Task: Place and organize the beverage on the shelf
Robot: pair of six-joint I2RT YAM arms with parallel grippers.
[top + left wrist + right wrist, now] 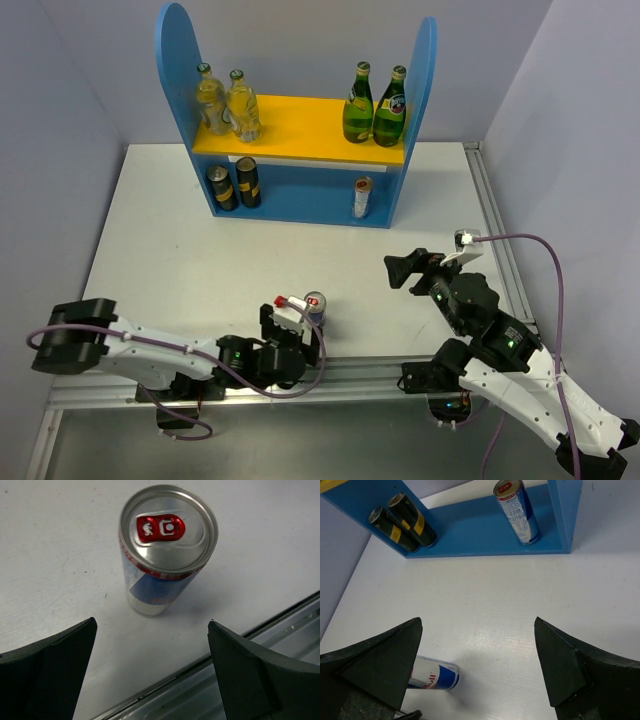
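Observation:
The blue shelf [300, 195] with its yellow upper board stands at the back of the table. Two pale-yellow bottles [210, 100] stand on the board's left end. On the lower level are two dark cans [235, 185] at the left and a slim silver can [362, 197] at the right. Another silver can [167, 555] stands upright on the table near the front edge. My left gripper [151, 622] is open just short of it, touching nothing. My right gripper [478, 620] hangs open and empty above the table, right of that can [435, 675].
Two green bottles [374, 105] stand on the right end of the yellow board. An aluminium rail [280, 630] runs along the table's near edge, close behind the left gripper. Grey walls close in the left and right sides.

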